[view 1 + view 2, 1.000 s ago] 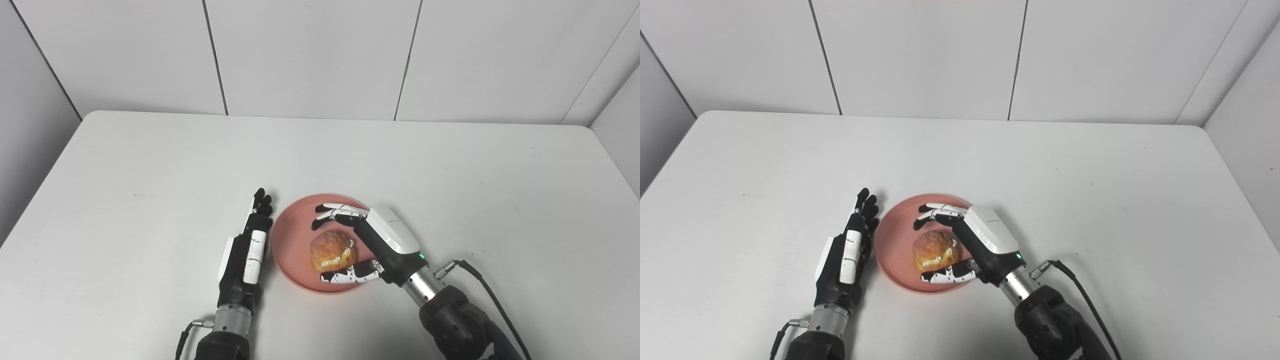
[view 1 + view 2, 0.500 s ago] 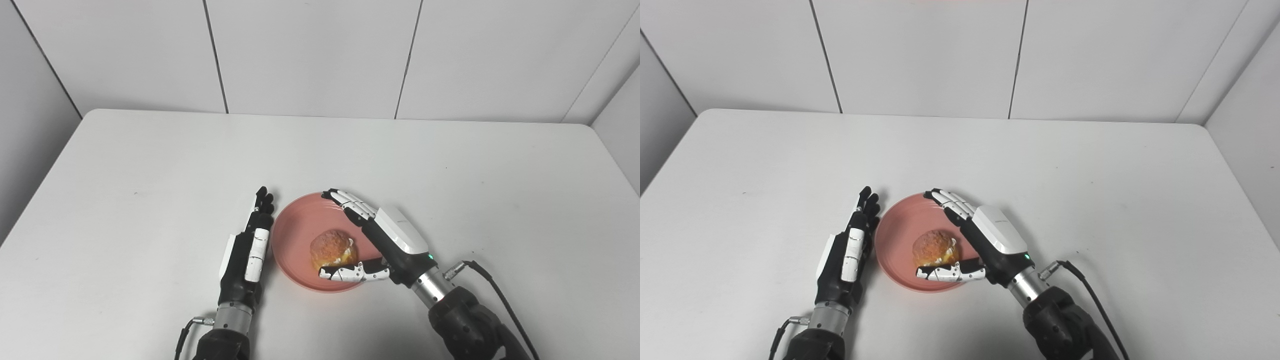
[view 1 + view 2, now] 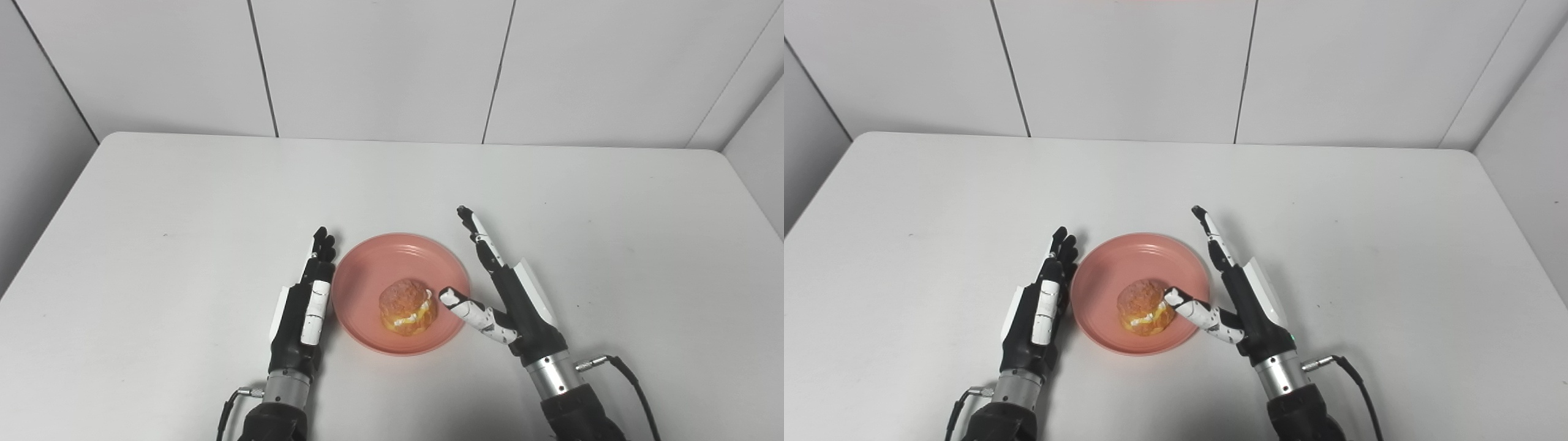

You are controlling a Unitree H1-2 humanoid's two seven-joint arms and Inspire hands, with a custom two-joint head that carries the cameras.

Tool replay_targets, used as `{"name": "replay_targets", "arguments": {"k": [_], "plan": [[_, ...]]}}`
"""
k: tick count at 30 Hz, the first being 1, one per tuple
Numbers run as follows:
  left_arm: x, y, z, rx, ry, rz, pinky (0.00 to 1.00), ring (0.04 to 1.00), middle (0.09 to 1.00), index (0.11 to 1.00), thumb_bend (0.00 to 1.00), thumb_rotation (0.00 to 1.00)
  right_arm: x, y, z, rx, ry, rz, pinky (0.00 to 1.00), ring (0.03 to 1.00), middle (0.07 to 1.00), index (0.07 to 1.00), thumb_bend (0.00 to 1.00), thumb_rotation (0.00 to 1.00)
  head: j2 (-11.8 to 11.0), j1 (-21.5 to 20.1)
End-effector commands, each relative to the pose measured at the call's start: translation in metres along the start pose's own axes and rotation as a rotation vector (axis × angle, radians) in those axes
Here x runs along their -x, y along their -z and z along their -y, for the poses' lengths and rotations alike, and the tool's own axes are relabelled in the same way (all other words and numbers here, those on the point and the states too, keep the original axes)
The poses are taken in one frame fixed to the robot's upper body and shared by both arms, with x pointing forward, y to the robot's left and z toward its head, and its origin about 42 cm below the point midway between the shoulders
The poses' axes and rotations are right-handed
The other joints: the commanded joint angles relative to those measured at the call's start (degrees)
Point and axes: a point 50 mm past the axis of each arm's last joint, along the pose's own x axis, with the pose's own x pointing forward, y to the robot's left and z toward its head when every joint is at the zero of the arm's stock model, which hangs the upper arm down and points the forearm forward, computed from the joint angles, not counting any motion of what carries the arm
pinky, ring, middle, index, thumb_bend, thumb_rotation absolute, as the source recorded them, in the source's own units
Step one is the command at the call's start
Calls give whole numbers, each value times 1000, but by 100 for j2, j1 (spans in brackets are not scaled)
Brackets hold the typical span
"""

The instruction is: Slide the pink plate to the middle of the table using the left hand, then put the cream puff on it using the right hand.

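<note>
The pink plate point(image 3: 375, 275) lies near the table's front middle, with the golden cream puff point(image 3: 407, 305) sitting near its middle. My left hand point(image 3: 304, 306) rests edge-on just left of the plate's rim, fingers straight and together, holding nothing. My right hand point(image 3: 509, 293) stands open just right of the plate, fingers pointing away from me. Its thumb reaches toward the puff and ends right beside it. Whether the thumb touches the puff is unclear.
The white table point(image 3: 184, 202) stretches wide to the left, right and back of the plate. Grey wall panels point(image 3: 380, 67) close the far side. A black cable point(image 3: 631, 380) trails from my right wrist.
My right hand has let go of the cream puff, spread its fingers and drawn back to the right, off the plate. The puff stays on the plate. My left hand has not moved.
</note>
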Motion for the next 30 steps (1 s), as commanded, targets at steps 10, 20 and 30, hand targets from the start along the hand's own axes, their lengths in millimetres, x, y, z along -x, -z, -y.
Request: {"name": "replay_targets", "arguments": {"k": [10,20,30], "plan": [[-5,-6,4,-35,20,83,1000,1000,1000,1000,801,1000,4,-13,2,-115,132,-17,1000,1000,1000,1000,482,1000,-27,35],[-5,-4,0,-70,-15,124,1000,1000,1000,1000,786,1000,16,-1,0,-225,105,-135,1000,1000,1000,1000,594,998,-11,46],[-9,-6,-7,-86,-47,138,1000,1000,1000,1000,779,1000,16,6,-8,-364,73,-221,1000,1000,1000,1000,607,1000,11,37]]}}
